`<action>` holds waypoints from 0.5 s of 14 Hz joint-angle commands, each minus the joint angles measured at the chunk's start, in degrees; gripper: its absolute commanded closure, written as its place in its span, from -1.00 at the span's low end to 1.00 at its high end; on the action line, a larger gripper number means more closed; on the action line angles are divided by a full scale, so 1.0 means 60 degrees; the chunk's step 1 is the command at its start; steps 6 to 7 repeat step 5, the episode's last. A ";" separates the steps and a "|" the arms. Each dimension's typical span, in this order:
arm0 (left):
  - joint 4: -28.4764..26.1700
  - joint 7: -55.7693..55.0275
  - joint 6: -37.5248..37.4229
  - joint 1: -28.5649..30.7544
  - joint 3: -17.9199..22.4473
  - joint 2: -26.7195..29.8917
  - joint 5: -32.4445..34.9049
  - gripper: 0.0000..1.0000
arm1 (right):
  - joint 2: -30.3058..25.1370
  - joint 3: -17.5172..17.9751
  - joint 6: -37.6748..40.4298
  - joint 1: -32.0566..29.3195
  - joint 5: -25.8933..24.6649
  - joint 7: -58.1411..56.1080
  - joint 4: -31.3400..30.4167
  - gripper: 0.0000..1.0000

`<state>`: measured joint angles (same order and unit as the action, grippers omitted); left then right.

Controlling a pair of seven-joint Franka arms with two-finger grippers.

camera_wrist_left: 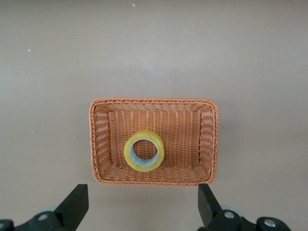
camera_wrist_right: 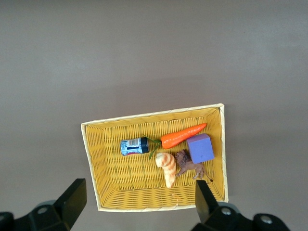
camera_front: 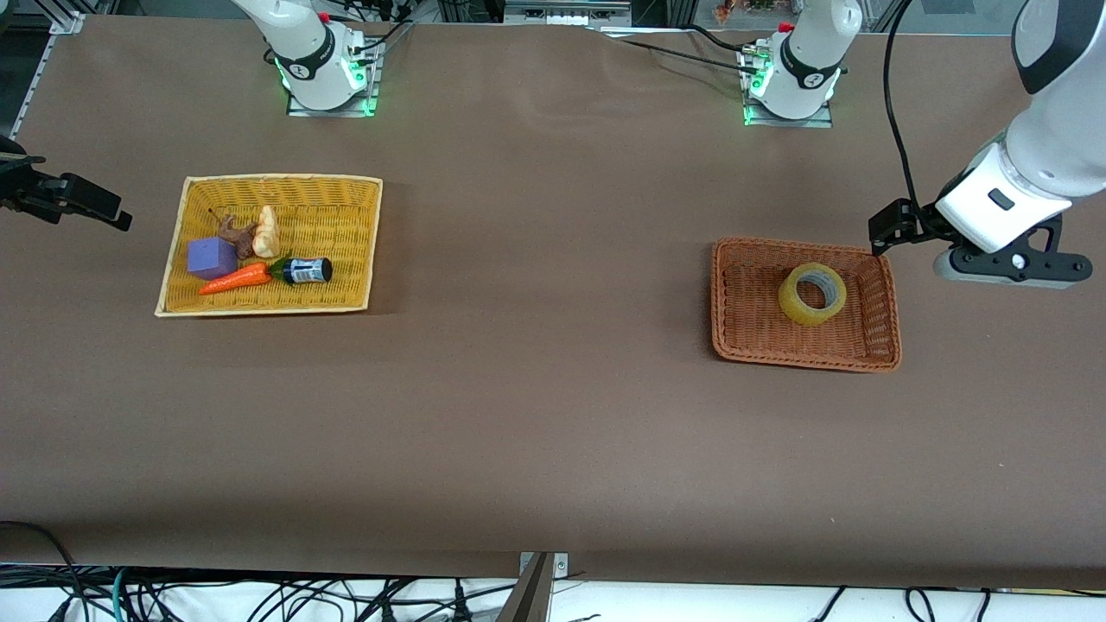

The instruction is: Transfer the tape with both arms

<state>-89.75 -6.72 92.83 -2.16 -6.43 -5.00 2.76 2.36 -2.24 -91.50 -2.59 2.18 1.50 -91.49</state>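
Dual-arm tape transfer, opening stage. The tape [camera_front: 812, 294] lies flat, core upward, inside the orange basket [camera_front: 890, 341] at the left arm's end of the tabletop [camera_front: 536, 432]. The left gripper [camera_wrist_left: 142, 211] hangs in the air just off the basket's edge toward that end of the tabletop, with its fingers spread fully and nothing between them; in the left wrist view the roll sits below and ahead of the gripper, roughly centred between the two fingers but inside the basket rim. The right gripper [camera_wrist_right: 137, 211] waits aloft at the right arm's end, equally wide and empty, with the yellow basket [camera_wrist_right: 91, 163] below and ahead of it; that basket holds a carrot [camera_wrist_right: 183, 136], a purple cube [camera_wrist_right: 200, 147], a small dark bottle [camera_wrist_right: 134, 146], a toy lion [camera_wrist_right: 190, 166] and a pale bread-like piece [camera_wrist_right: 167, 168].

Step in hand, as judged: the approach to the first pickup; no grasp has been made. The next move calls for the left gripper to travel over the basket until the roll lies directly beneath it, then descend so that one finger enters the core and the other passes outside the ring wall, or both span the roll, without striking the woven rim. A handover to the right arm would follow
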 commanded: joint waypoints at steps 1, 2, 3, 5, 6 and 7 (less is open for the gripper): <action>-0.1082 0.0063 0.0567 -0.0154 0.0368 0.0819 -0.0269 -1.00 | 0.0060 -0.0008 0.0074 0.0050 -0.0012 0.0131 0.0190 -1.00; -0.1082 0.0371 0.0611 -0.0153 0.0368 0.0819 -0.0269 -1.00 | 0.0060 -0.0022 0.0089 0.0036 -0.0012 0.0131 0.0190 -1.00; -0.1082 0.0446 0.0626 -0.0139 0.0368 0.0805 -0.0269 -1.00 | 0.0060 -0.0023 0.0074 0.0036 -0.0012 0.0131 0.0190 -1.00; -0.1082 0.0461 0.0626 -0.0007 0.0353 0.0804 -0.0284 -1.00 | 0.0060 -0.0008 0.0089 0.0036 0.0003 0.0131 0.0190 -1.00; -0.1082 0.0461 0.0626 -0.0007 0.0353 0.0804 -0.0284 -1.00 | 0.0060 -0.0008 0.0089 0.0036 0.0003 0.0131 0.0190 -1.00; -0.1082 0.0461 0.0626 -0.0007 0.0353 0.0804 -0.0284 -1.00 | 0.0060 -0.0008 0.0089 0.0036 0.0003 0.0131 0.0190 -1.00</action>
